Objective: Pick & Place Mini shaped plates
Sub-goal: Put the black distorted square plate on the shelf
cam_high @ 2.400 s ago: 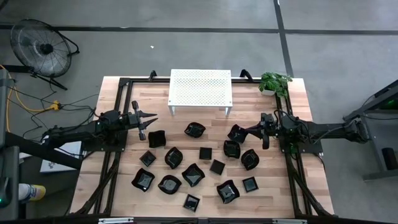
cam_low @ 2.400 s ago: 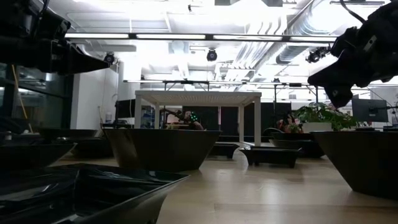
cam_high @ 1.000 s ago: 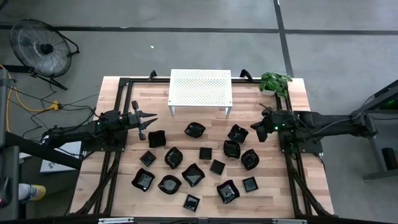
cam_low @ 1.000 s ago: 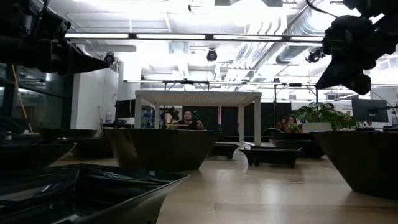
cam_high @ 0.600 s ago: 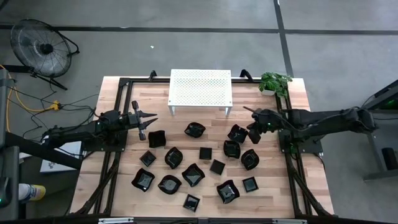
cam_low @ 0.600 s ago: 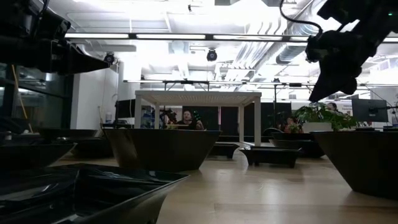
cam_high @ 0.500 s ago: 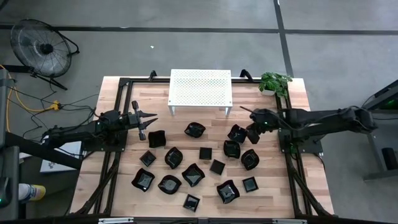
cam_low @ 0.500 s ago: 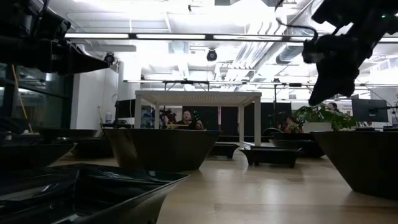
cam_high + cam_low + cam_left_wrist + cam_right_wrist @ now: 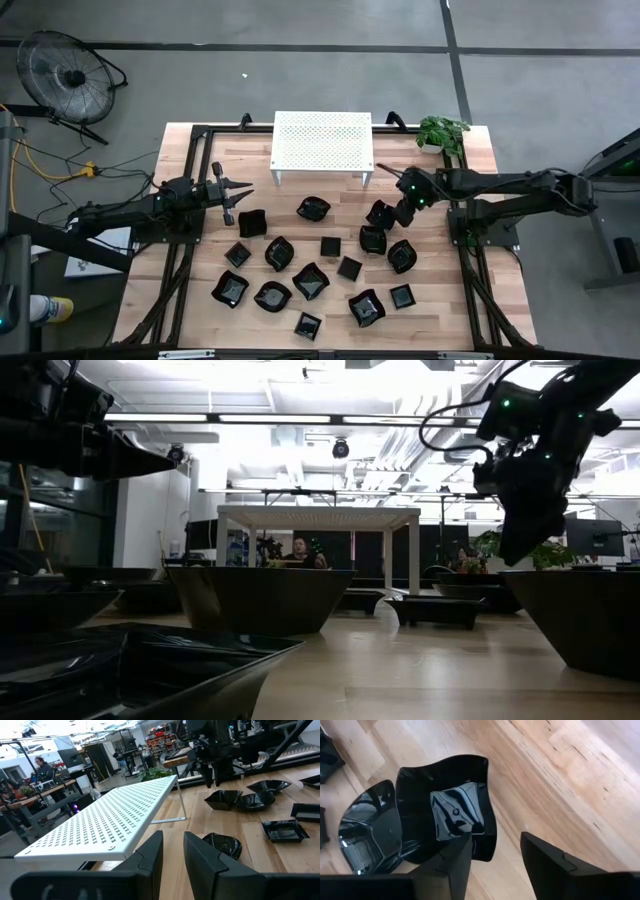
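Note:
Several mini shaped plates (image 9: 310, 280), small and glossy black, lie scattered over the middle of the wooden table. My right gripper (image 9: 398, 214) stands open, tipped steeply down, just above a wavy-edged plate (image 9: 455, 815) at the right of the group. One of its fingers (image 9: 452, 865) is over that plate's rim and the other is over bare wood. This plate (image 9: 380, 213) rests on the table against a rounder one (image 9: 367, 835). My left gripper (image 9: 240, 195) waits level at the table's left, open by a narrow gap (image 9: 173, 855), with nothing in it.
A white perforated stand (image 9: 322, 140) stands at the table's far middle, and a small potted plant (image 9: 442, 132) at the far right corner. Black frame rails (image 9: 185, 250) run along both sides. Bare wood lies between the stand and the plates.
My right gripper has shifted a little and come down over the wavy-edged plate. It has also tipped from a shallow slant to a steep downward point. The plates and my left gripper have kept still.

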Controlling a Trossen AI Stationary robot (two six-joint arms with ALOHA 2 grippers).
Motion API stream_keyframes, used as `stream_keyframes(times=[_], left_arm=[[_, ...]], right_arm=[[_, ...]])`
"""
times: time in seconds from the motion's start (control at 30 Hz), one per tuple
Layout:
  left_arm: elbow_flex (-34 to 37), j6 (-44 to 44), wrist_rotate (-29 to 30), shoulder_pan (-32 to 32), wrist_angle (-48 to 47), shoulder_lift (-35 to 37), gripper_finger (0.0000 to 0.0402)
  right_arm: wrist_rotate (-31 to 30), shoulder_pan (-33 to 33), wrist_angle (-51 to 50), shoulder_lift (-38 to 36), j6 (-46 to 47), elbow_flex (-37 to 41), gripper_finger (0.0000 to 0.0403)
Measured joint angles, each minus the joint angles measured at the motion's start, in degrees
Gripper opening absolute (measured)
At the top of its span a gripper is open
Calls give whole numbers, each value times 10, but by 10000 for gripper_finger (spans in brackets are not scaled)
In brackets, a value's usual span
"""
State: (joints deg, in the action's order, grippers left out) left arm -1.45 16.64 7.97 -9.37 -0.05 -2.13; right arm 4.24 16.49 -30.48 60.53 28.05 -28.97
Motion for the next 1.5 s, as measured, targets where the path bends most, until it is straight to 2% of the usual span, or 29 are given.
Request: stream_keyframes(times=[0.17,0.4,0.77,1.03,1.33,1.5], left_arm=[[0,0,0,0,0,0,74],[0,0,0,0,0,0,74],[0,0,0,0,1,0,74],[0,0,0,0,1,0,74],[0,0,0,0,1,0,74],[0,0,0,0,2,0,74]], right_arm=[[42,35,7,0,-18,0,177],[51,53,20,18,-66,-14,168],[52,52,-72,152,-115,-107,154],[62,52,-98,221,-119,-134,154],[88,52,-99,231,-131,-134,153],[88,52,-99,231,-137,-134,133]])
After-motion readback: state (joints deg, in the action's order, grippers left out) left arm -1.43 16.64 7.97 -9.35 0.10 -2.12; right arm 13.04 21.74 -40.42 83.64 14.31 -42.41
